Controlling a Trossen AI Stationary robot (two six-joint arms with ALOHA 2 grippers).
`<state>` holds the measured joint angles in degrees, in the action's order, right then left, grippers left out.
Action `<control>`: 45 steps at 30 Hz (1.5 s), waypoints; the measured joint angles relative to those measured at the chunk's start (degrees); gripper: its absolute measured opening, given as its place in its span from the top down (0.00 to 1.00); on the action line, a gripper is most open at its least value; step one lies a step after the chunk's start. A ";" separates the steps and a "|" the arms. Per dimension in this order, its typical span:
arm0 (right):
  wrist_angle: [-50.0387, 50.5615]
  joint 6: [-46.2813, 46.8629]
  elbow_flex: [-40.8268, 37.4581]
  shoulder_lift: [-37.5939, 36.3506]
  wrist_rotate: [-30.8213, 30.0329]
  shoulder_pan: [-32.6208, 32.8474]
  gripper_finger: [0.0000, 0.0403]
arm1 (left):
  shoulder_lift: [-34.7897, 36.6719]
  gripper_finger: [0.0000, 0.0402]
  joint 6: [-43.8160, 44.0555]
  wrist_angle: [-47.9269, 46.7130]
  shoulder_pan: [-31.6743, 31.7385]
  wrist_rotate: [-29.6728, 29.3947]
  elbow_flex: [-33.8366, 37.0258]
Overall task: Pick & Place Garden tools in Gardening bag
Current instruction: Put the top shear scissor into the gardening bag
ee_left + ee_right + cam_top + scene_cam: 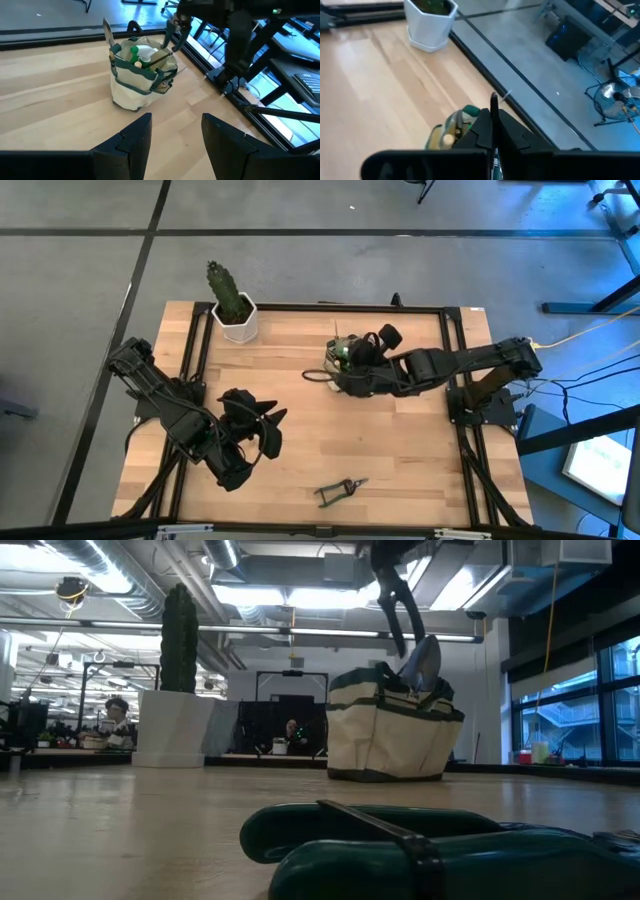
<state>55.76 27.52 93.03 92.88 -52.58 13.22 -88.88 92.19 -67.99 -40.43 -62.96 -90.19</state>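
The olive and tan gardening bag (140, 80) stands upright on the table's far middle (338, 355). In it are a green spray bottle (134, 51) and a wooden handle (160, 58), and a silver blade (425, 658) sticks up out of its mouth. My right gripper (172, 37) hangs shut just over the bag's mouth (493, 107); I see a two-handled tool between its fingers. The green-handled pruning shears (340, 492) lie flat near the front edge. My left gripper (275, 430) stands open and raised at the left, pointing toward the bag.
A cactus in a white hexagonal pot (238, 320) stands at the far left corner. Black frame rails (455, 370) run along the table's edges. Bare wood (400, 440) lies between the bag and the shears.
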 joint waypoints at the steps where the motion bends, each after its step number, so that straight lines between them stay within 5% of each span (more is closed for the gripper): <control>1: 0.22 -0.37 0.00 0.00 0.53 -0.54 0.98 | 0.00 0.58 -0.28 0.02 0.03 0.00 0.00; 6: -0.43 -5.04 -1.69 -0.21 3.20 -2.70 0.98 | 0.00 0.58 -0.41 0.02 0.03 -0.18 0.00; 12: -11.33 -15.21 -6.51 -2.05 19.36 -4.78 0.98 | 0.00 0.58 0.07 0.02 0.03 0.07 0.00; 20: -17.70 -19.89 -7.63 -5.95 18.89 -5.79 0.98 | 0.00 0.58 1.56 0.02 0.03 1.03 0.00; 29: -17.21 -25.49 -10.95 -8.99 34.82 -9.67 0.98 | 0.00 0.58 3.74 0.04 1.61 0.98 0.00; 37: -21.67 -29.48 -19.50 -17.66 35.52 -13.60 0.98 | -0.04 0.58 6.29 0.63 2.83 0.26 -0.01; 45: -23.01 -33.81 -24.76 -22.23 47.77 -20.26 0.98 | -0.04 0.58 7.31 0.68 5.69 -0.74 0.00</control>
<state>32.75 -6.30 68.28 70.65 -4.81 -7.04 -88.92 99.51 -67.31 -34.74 -63.69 -90.19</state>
